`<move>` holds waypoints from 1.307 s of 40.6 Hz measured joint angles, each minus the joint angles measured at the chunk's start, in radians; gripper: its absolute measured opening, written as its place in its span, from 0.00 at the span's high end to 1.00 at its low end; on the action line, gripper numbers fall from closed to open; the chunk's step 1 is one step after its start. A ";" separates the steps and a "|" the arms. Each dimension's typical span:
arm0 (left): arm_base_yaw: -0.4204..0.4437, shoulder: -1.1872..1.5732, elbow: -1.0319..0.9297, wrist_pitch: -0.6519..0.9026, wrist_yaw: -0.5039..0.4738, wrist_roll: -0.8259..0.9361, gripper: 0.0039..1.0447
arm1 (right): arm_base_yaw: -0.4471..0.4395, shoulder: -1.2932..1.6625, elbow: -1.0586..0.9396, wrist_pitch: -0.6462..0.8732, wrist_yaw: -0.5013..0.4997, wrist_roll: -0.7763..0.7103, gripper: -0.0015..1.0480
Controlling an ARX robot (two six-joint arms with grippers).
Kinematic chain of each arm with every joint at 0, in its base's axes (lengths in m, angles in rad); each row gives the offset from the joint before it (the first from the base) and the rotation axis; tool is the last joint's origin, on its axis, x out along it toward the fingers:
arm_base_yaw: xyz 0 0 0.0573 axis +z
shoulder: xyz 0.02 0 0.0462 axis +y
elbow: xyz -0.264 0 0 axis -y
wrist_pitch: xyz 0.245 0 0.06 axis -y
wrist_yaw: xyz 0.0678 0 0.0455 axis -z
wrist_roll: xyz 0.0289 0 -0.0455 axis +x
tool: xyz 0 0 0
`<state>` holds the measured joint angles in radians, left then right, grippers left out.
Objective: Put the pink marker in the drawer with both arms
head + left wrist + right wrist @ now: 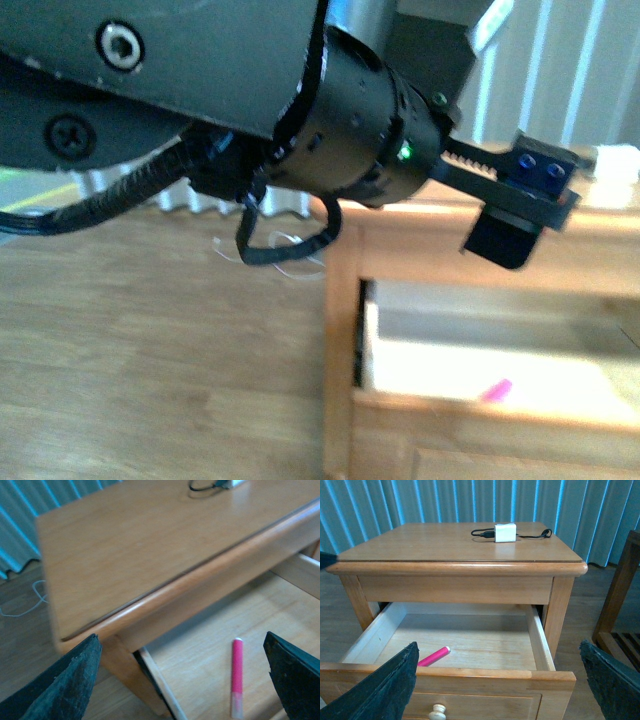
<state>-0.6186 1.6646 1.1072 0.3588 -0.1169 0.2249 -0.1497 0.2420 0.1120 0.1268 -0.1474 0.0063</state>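
The pink marker (434, 656) lies flat on the pale floor of the open drawer (540, 642), near its front left. It also shows in the left wrist view (237, 672) and as a small pink tip in the front view (496, 389). The drawer's round pale knob (438, 712) shows on its front panel. My left gripper (182, 680) is open and empty, above the drawer's side edge, with the marker lying between its fingers in view. My right gripper (497, 685) is open and empty, in front of the drawer front. One black arm (360, 130) fills the front view's top.
The drawer belongs to a wooden nightstand (455, 542). A white charger block (505, 532) with black cable lies on its top. Blue curtains (445, 500) hang behind. A wooden frame (620, 595) stands beside the nightstand. A thin cable (30, 602) lies on the wooden floor.
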 joint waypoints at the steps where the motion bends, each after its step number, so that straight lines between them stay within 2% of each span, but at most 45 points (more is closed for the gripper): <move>1: 0.008 -0.028 -0.023 0.007 -0.005 -0.005 0.06 | 0.000 0.000 0.000 0.000 0.000 0.000 0.08; 15: 0.126 -0.454 -0.358 0.032 -0.080 -0.071 0.06 | 0.000 0.000 0.000 0.000 0.000 0.000 0.08; 21: 0.197 -0.656 -0.497 -0.042 -0.099 -0.099 0.06 | 0.000 0.000 0.000 0.000 0.000 0.000 0.08; 26: 0.290 -0.914 -0.627 -0.183 -0.113 -0.143 0.06 | 0.000 0.000 0.000 0.000 0.000 0.000 0.08; 35: 0.330 -1.239 -0.774 -0.364 -0.155 -0.182 0.06 | 0.000 0.000 0.000 0.000 0.000 0.000 0.08; 41: 0.417 -1.405 -0.889 -0.401 -0.134 -0.260 0.06 | 0.000 0.000 0.000 0.000 0.000 0.000 0.08; 48: 0.423 -1.413 -0.894 -0.401 -0.125 -0.283 0.06 | 0.000 0.000 0.000 0.000 0.000 0.000 0.08; 49: 0.425 -1.426 -0.898 -0.399 -0.112 -0.278 0.08 | 0.000 0.000 0.000 0.000 0.000 0.000 0.08; 53: 0.464 -1.523 -0.948 -0.391 -0.017 -0.249 0.27 | 0.000 0.000 0.000 0.000 0.000 0.000 0.08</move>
<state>-0.1547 0.1413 0.1593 -0.0322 -0.1337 -0.0238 -0.1497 0.2417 0.1120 0.1268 -0.1474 0.0063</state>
